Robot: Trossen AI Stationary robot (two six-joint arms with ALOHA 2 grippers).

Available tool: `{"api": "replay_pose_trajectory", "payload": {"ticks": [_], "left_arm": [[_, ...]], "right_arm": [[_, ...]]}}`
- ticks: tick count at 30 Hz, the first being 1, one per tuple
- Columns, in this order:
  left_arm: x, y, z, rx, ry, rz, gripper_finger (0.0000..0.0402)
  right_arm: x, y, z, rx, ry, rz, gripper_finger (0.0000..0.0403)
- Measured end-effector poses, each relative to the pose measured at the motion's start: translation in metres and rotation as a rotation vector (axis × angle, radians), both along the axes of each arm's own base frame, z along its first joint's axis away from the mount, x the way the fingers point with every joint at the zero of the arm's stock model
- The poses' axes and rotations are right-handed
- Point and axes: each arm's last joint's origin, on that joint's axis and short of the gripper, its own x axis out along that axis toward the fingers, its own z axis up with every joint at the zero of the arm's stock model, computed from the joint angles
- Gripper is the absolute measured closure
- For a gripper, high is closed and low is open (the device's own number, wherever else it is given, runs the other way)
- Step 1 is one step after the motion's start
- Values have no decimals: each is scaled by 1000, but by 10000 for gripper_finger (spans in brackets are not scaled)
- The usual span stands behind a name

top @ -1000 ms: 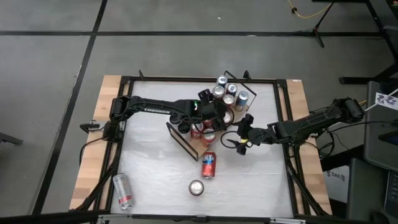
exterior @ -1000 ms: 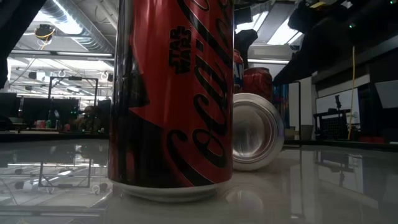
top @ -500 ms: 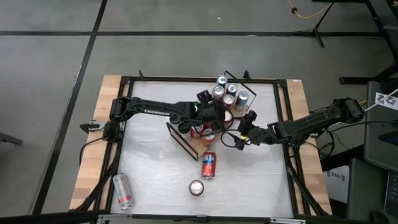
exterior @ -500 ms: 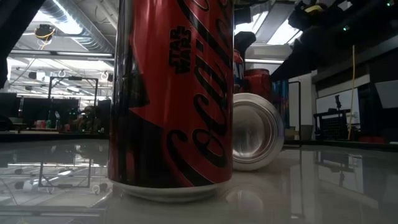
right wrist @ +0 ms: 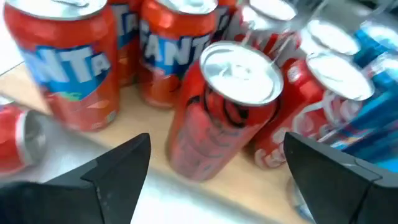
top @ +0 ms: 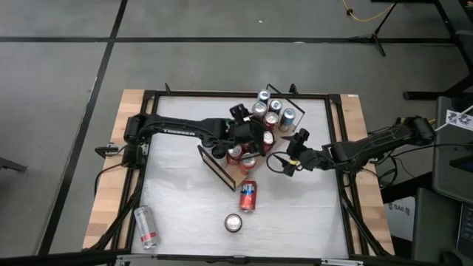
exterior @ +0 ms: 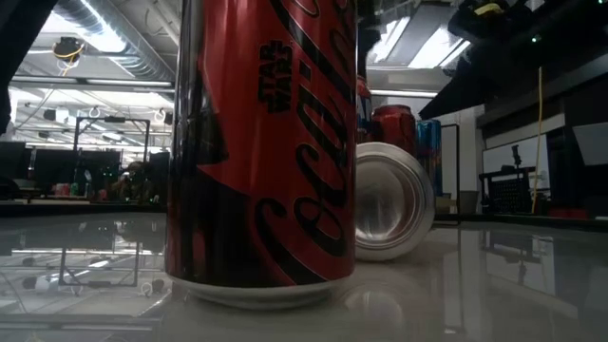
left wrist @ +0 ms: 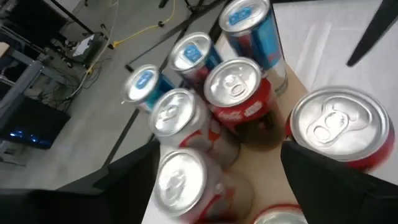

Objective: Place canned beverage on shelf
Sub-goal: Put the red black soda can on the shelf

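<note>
The left gripper [top: 250,140] hangs over the cans on the shelf [top: 219,167], jaws apart and empty. The right gripper [right wrist: 211,180] faces a dark red cola can [right wrist: 227,106] standing at the shelf's edge, jaws wide apart. It looks just set down. Next, maybe fetch the fallen can [top: 247,196] on the worktop [top: 185,214].

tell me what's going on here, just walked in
A two-armed robot is stocking cans on a light-wood shelf in the middle of the table. The left tool is over the cluster of standing cans on it, fingers open with no can between them. The right tool waits open beside the shelf, facing a red can at its edge. Off the shelf, a red can lies on its side, another stands, and a silver can lies near the table's corner.
</note>
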Motion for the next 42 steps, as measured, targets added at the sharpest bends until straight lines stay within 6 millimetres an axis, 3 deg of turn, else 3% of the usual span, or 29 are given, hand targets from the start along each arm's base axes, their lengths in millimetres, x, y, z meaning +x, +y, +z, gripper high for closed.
{"api": "replay_pose_trajectory", "payload": {"ticks": [7,11,20,25,42], "left_arm": [[-37,-11,42,-4,22,-31,74],[-62,-25,61,-24,44,-48,74],[-117,-48,77,-168,67,105,74],[-127,-58,74,-191,100,152,74],[-126,-64,73,-197,83,151,74]], "right_arm": [[-3,5,-6,183,61,136,45],[3,8,-17,190,122,151,45],[23,11,-33,108,116,132,45],[28,5,-36,70,107,75,45],[44,-36,-32,88,25,41,45]]}}
